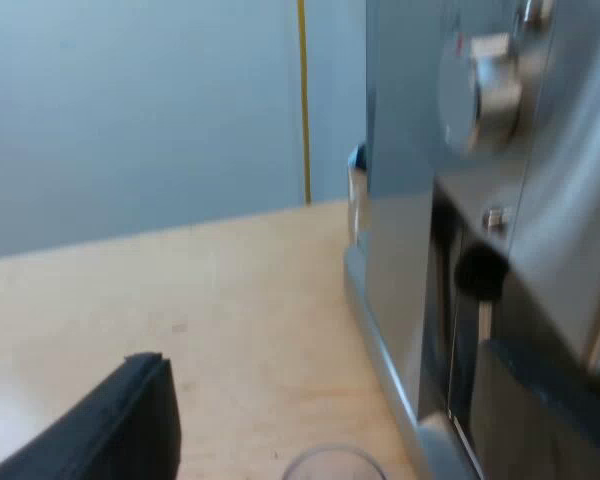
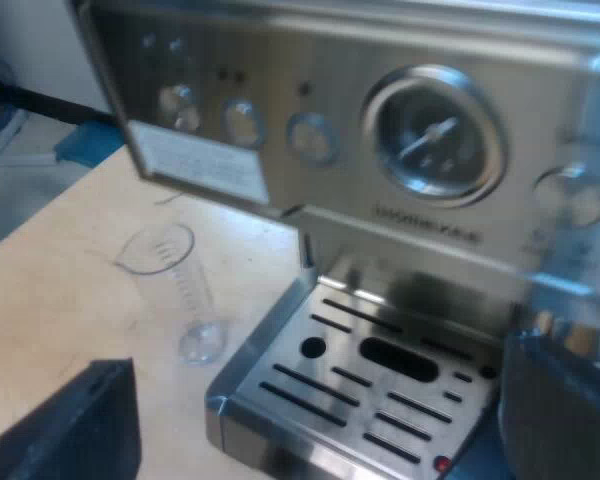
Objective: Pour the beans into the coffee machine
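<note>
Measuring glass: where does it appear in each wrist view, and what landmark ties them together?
Left wrist view: measuring glass, rim only, by the base of the espresso machine.
Right wrist view: measuring glass upright on the table beside the drip tray.
Shared landmark: the espresso machine.

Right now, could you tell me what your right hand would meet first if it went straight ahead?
Most likely the drip tray of the machine, which lies just ahead of the right hand, though depth is unclear.
</note>
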Robot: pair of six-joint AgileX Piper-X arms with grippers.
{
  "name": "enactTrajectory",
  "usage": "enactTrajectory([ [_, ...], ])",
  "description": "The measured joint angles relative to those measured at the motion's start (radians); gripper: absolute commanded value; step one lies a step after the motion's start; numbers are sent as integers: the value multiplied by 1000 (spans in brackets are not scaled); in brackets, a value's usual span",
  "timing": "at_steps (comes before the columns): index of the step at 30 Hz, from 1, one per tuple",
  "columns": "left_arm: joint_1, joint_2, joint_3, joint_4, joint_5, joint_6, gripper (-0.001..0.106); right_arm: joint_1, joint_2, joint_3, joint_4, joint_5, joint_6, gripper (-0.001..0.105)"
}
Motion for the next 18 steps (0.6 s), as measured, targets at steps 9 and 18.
enactTrajectory([
  [9, 0, -18, -157, 88, -50, 0, 64, -54, -31, -84, 124, -6, -13, 78],
  [18, 0, -104, -192, 147, -55, 0, 68, -54, -232, -84, 252, 117, -58, 78],
])
